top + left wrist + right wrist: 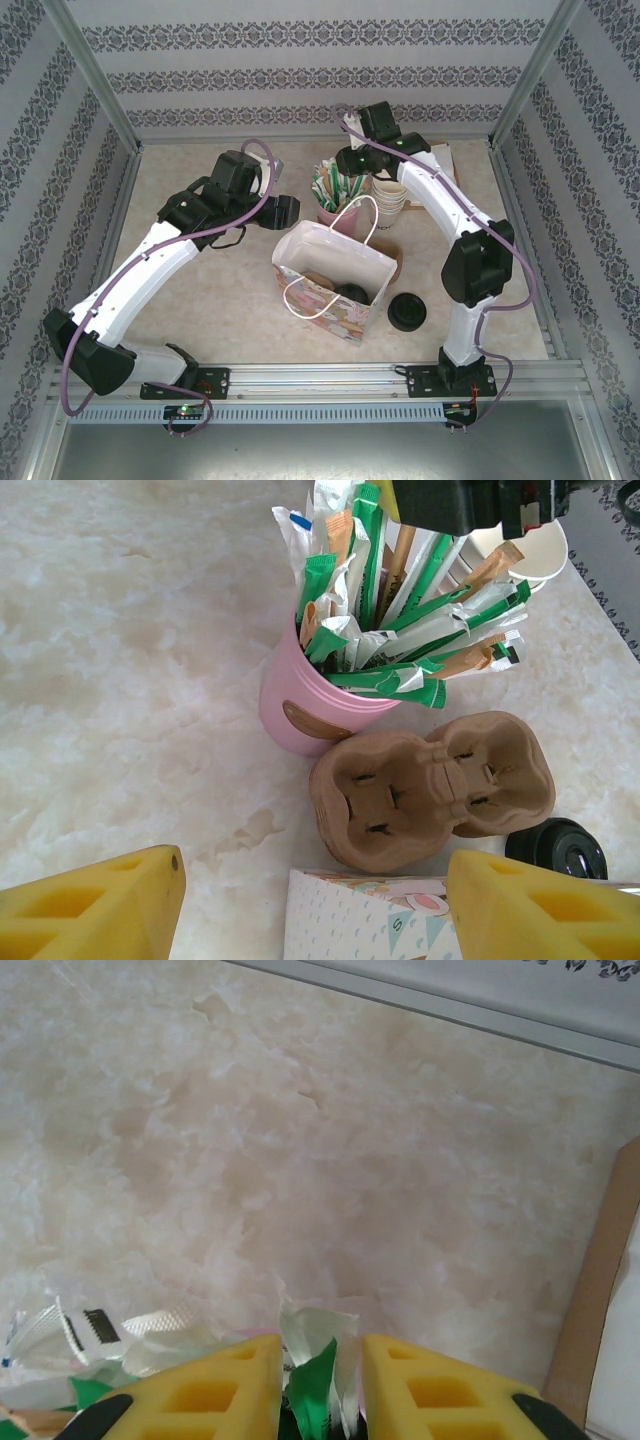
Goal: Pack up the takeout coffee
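A patterned paper bag (330, 315) stands open in the middle of the table. Inside it sits a round black-lidded cup (350, 292), the takeout coffee as far as I can tell, beside something brown. My left gripper (285, 210) hovers open just left of the bag's back edge (370, 920), its yellow fingers (100, 905) wide apart with nothing between them. My right gripper (345, 162) is over a pink cup (300, 705) full of packets (400, 610). Its jaws (320, 1360) are still partly open around a white and green packet (318, 1345).
A loose black lid (407, 312) lies on the table right of the bag. Behind the bag sits a brown pulp cup carrier (430, 785). Stacked cream cups (390, 195) stand beside the pink cup. A cardboard piece (445, 160) lies at the back right.
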### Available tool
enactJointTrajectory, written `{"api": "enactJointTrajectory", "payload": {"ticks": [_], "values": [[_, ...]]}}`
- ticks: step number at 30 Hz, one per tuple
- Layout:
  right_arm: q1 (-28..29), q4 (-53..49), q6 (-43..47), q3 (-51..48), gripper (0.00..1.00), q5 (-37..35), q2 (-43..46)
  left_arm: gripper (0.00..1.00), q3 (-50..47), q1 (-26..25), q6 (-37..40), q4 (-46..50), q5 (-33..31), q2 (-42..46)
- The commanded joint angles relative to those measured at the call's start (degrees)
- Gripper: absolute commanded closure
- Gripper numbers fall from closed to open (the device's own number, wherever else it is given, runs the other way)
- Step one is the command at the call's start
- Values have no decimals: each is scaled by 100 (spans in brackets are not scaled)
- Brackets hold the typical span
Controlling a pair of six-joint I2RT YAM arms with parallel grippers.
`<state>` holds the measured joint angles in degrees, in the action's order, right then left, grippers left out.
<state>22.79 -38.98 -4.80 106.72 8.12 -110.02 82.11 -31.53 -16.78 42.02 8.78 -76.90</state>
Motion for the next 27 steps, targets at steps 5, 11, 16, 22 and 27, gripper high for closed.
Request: {"api": "enactJointTrajectory", "payload": {"ticks": [5,11,16,22,27], "values": [[120,-76,-33,192,80,-268,-44,30,205,-77,-19,140,-75,-12],[237,-66,136,172,89,-469,229,30,197,-73,-35,120,-52,-2],[221,-41,107,29,90,-490,450,30,183,-73,-58,109,-42,24],[167,189,8,-352,86,-358,918,30,178,-82,-71,113,-69,55],[-13,499,-267,-833,83,127,1269,30,153,-81,-28,59,-73,65]]}}
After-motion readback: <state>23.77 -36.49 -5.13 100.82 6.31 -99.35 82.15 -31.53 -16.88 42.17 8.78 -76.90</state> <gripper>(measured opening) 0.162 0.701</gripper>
